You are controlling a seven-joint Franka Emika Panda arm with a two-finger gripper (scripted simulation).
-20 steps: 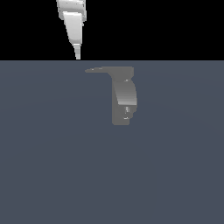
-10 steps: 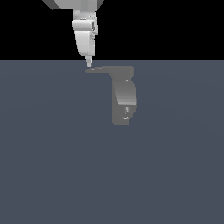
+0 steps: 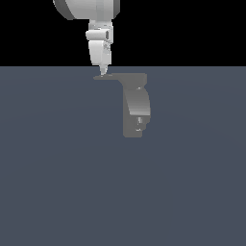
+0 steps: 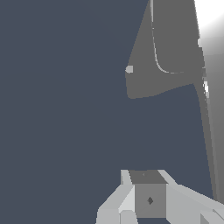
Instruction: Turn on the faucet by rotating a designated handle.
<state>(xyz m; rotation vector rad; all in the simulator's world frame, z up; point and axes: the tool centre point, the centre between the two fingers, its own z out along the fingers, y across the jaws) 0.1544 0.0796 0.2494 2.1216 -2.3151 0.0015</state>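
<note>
Presently the white two-finger tool (image 3: 101,73) hangs point-down from the arm's white wrist at the bench's far edge, in the upper middle of the exterior view. Its fingers taper together into a single narrow tip with no gap visible between them, so the tool reads as closed, with nothing held between the fingers. That tip sits right at the tapered outer end of the thin flat grey lever handle (image 3: 120,76), apparently touching its upper face; actual contact cannot be confirmed from this angle.

Handle projects toward the exterior view's left from the top of the small matte grey blocky faucet (image 3: 136,109). Faucet stands on the plain slate-grey bench (image 3: 53,173), close to the far edge and a little toward the exterior view's right of centre. Its thick curved front body carries a pale glossy highlight and drops below the handle toward the near edge.

Wrist view: tool (image 4: 144,183) appears as pale grey blocks around a darker square face with a small diamond mark. Ahead of it lies the handle's (image 4: 146,83) flat dark grey blade with rounded tip, a small pale dot at its edge. Faucet body (image 4: 210,78) shows as a lighter grey mass beside the blade, washed out bright at one corner
</note>
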